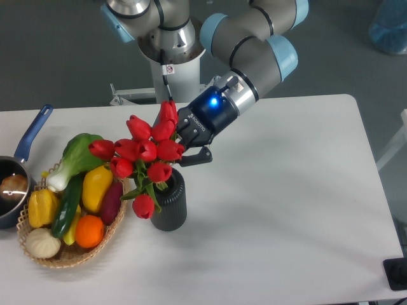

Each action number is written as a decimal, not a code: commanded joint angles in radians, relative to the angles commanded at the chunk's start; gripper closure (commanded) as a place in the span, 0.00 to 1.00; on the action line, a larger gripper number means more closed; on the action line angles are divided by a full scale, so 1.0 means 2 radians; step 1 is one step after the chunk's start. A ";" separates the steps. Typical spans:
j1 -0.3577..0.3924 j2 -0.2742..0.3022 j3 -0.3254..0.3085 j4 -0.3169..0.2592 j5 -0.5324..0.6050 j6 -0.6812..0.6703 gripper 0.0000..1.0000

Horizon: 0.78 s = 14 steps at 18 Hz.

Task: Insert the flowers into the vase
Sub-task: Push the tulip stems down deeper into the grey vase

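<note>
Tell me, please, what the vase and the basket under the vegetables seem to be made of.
The vase looks like matte dark plastic or rubber: fine vertical ribs, almost no shine, though glazeless ceramic is possible. The basket appears to be woven wicker or straw: a tan, plaited rim with an open weave shows along its edge.

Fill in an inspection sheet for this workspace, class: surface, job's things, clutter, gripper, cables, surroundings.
Surface: white table.
Job's things: flowers leaning left, stems in the vase mouth; vase upright.
Clutter: basket of fruit and vegetables at left, near the vase; blue-handled pot at the left edge.
Gripper: gripper beside the blooms, above the vase; jaws hidden, grip unclear.
Cables: black cable by the robot's base, behind the table.
Surroundings: grey floor; blue object top right.
</note>
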 joint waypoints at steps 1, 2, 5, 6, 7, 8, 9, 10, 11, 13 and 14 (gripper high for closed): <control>0.000 -0.003 -0.001 -0.002 0.008 0.011 0.63; -0.002 -0.003 -0.003 -0.002 0.018 0.020 0.62; -0.011 -0.004 -0.008 -0.001 0.023 0.022 0.62; -0.011 -0.004 -0.008 -0.002 0.024 0.022 0.61; -0.011 -0.003 -0.011 -0.001 0.024 0.022 0.60; -0.011 -0.003 -0.012 -0.002 0.024 0.022 0.59; -0.011 -0.003 -0.015 -0.002 0.025 0.022 0.58; -0.011 -0.003 -0.015 -0.002 0.028 0.025 0.58; -0.011 -0.003 -0.016 -0.002 0.033 0.027 0.56; -0.011 -0.003 -0.019 -0.002 0.040 0.031 0.44; -0.011 -0.003 -0.021 -0.002 0.041 0.031 0.26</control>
